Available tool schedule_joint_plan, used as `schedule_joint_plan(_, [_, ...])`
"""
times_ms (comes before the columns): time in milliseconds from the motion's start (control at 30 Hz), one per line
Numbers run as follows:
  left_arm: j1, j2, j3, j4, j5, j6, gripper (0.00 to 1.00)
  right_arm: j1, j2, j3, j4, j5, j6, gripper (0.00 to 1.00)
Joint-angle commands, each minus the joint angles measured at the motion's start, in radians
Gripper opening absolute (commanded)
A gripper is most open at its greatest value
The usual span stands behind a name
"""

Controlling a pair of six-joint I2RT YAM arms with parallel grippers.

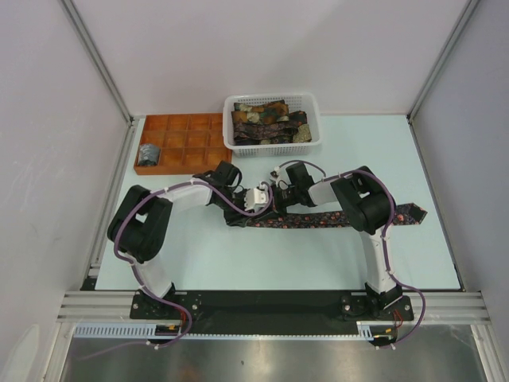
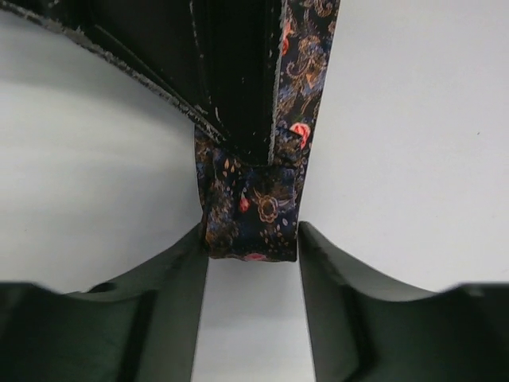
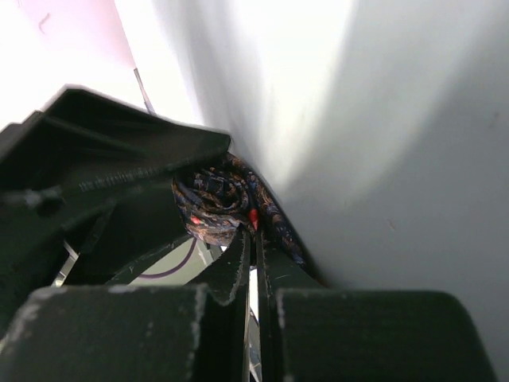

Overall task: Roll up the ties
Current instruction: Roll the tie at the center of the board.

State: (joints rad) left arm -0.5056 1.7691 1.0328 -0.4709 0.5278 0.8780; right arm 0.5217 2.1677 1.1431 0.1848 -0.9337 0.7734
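A dark tie [image 1: 334, 218] with pink-red marks lies stretched across the table, its wide pointed end at the right. Its left end is wound into a small roll [image 2: 250, 211]. My left gripper [image 2: 251, 239] has both fingertips against the sides of that roll, shut on it. My right gripper [image 3: 256, 237] is shut, its tips pinched into the roll's [image 3: 215, 203] core; from the left wrist it shows as a dark bar coming down onto the roll. From above, the left gripper [image 1: 258, 199] and right gripper [image 1: 276, 189] meet at the tie's left end.
A white mesh basket [image 1: 312, 119] at the back holds more ties [image 1: 266, 123] in green, gold and brown. To its left stands an orange compartment tray [image 1: 191, 127] with one rolled tie [image 1: 149, 153] in a front-left cell. Metal frame posts stand at the table's back corners.
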Motion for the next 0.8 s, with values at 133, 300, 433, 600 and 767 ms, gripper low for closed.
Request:
schedule_joint_plan(133, [-0.048,-0.005,0.029,0.006,-0.023,-0.001,0.31,0.003,0.029,0.021,-0.025,0.047,-0.026,0.01])
schedule_joint_plan(300, [-0.048,-0.008,0.030,-0.034,-0.067,0.001,0.18,-0.006,-0.029,0.047,-0.085,0.050,-0.039,0.25])
schedule_joint_plan(433, [-0.048,-0.016,0.023,-0.054,-0.088,0.003,0.15,-0.025,-0.126,0.049,-0.136,0.039,-0.059,0.34])
schedule_joint_plan(600, [-0.050,-0.013,0.019,-0.057,-0.091,0.004,0.15,-0.034,-0.190,0.035,-0.176,0.047,-0.094,0.38])
schedule_joint_plan(767, [-0.050,-0.003,0.038,-0.057,-0.088,-0.007,0.15,-0.008,-0.143,0.030,-0.105,0.039,-0.028,0.40])
